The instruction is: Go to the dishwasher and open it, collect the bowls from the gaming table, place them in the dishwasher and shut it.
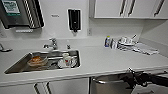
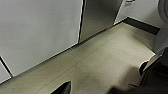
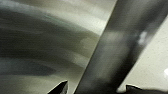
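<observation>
The right gripper reaches in from the right, under the edge of the white counter, and sits at the top of the dishwasher, right against its handle bar. In the right wrist view two dark fingertips stand apart on either side of that bar, so the jaws look open around it; whether they press on it I cannot tell. The left gripper hangs low over the speckled floor, and only one dark tip of it is in frame, so its opening is unclear.

The dishwasher is set below the counter, right of the sink, with a brushed steel front that catches the light. Its lower part is cut off, and whether the door is ajar is hard to make out. The sink holds an orange-brown dish and a white cup.
</observation>
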